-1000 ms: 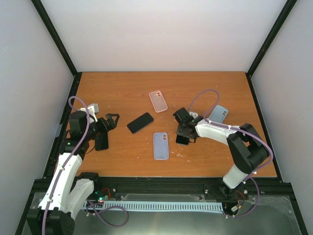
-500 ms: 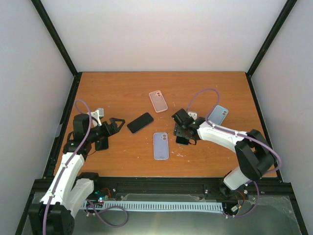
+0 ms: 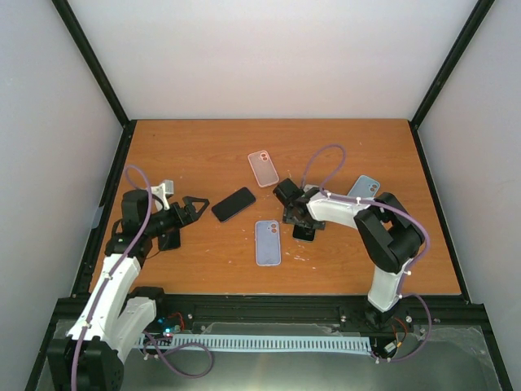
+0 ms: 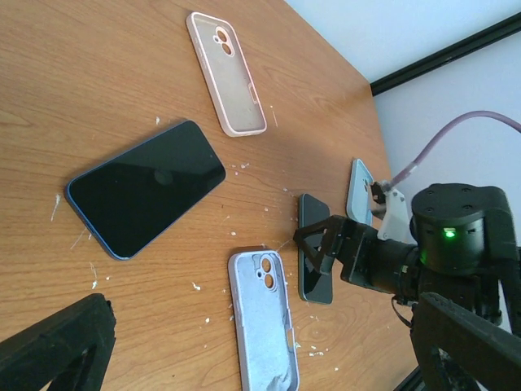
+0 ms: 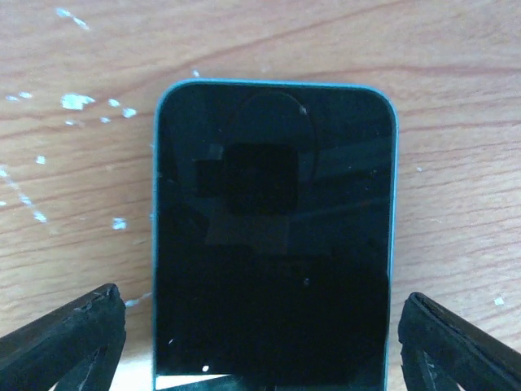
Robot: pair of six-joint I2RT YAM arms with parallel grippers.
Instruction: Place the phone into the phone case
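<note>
Wooden desk [image 3: 203, 147], near its centre: right fingers [image 5: 69, 338] spread wide astride a dark phone [image 5: 273, 228], not gripping. Left fingers [image 4: 57, 346] gape wide, empty.

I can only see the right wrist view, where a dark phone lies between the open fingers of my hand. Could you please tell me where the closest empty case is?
Observer: A lavender case lies flat beside that phone, on the side toward the left arm and apart from it.
Operator: Thank you. Are there any other cases on the table?
Observer: Two more: a pink case farther back, and a light blue case just beyond the right arm.
Operator: And is the left hand busy?
Observer: No, the left hand is open and empty, pointing toward a second phone.
</note>
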